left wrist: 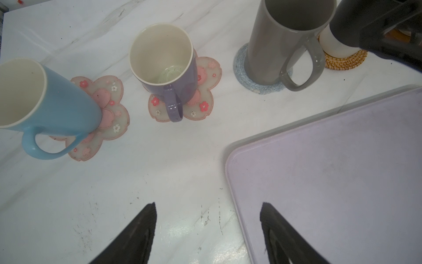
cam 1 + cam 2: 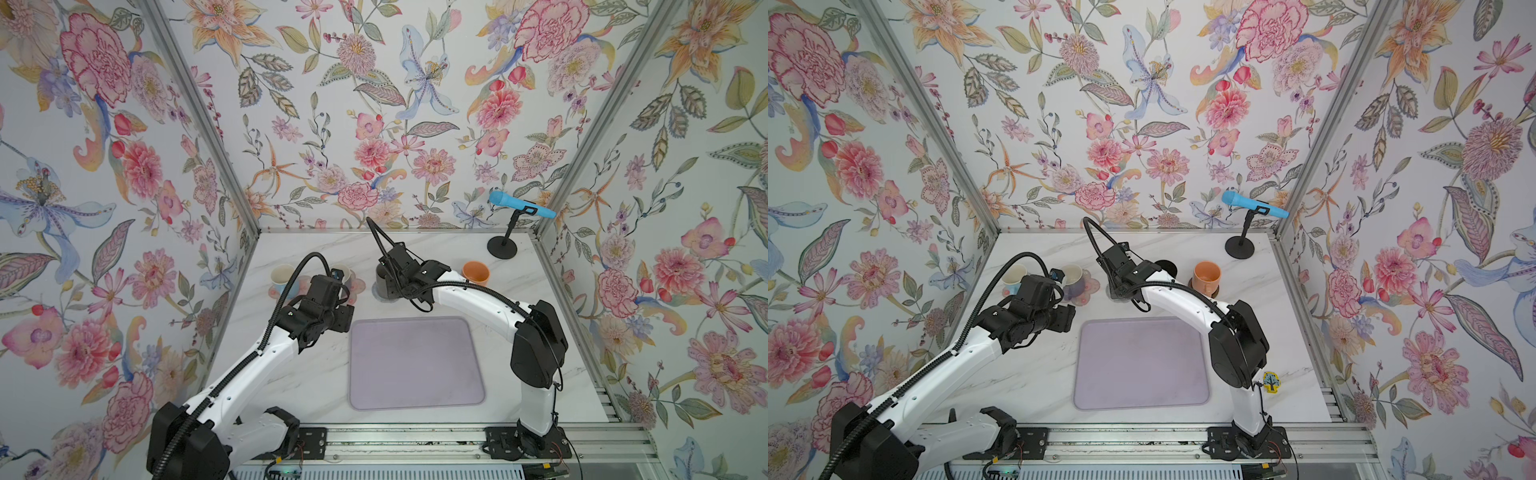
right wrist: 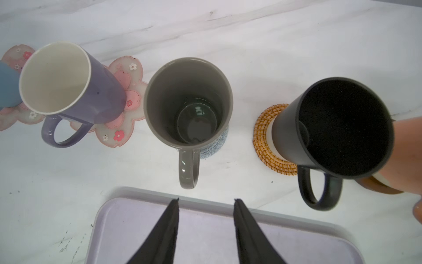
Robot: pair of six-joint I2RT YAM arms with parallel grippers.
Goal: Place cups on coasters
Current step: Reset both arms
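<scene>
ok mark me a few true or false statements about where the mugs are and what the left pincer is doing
The grey mug stands on the woven tan coaster. False: it stands on the grey ringed coaster; the black mug has the woven one.
The purple mug sits on a pink flower coaster. True.
The left pincer grips the light blue mug. False: it is open, apart from that mug.
The orange mug stands on a dark coaster. True.

In a top view the right arm (image 2: pixel 469 299) hides most of the grey mug (image 2: pixel 382 286); only a dark edge of the black mug (image 2: pixel 1168 267) shows. The right wrist picture's edges cut off the peach mug (image 3: pixel 406 148) and blue mug (image 3: pixel 6 86). The wooden coaster (image 2: pixel 1191 286) is a sliver.
</scene>
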